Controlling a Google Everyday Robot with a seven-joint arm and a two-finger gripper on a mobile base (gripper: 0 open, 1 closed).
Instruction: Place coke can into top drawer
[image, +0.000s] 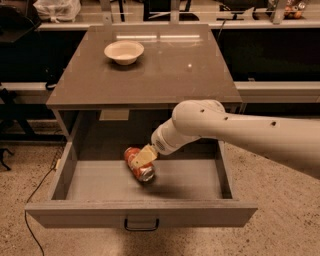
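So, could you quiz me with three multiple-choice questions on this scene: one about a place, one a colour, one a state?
1. Where is the white bowl?
A on the floor; B on the tabletop; C on a shelf.
2. What colour is the coke can at the end effector?
A orange-red; B blue; C green.
3. The top drawer is:
A shut; B pulled open; C taken out.

Answers:
1 B, it sits at the tabletop's far left.
2 A, orange-red body with silver ends, lying inside the drawer.
3 B, its grey inside shows.
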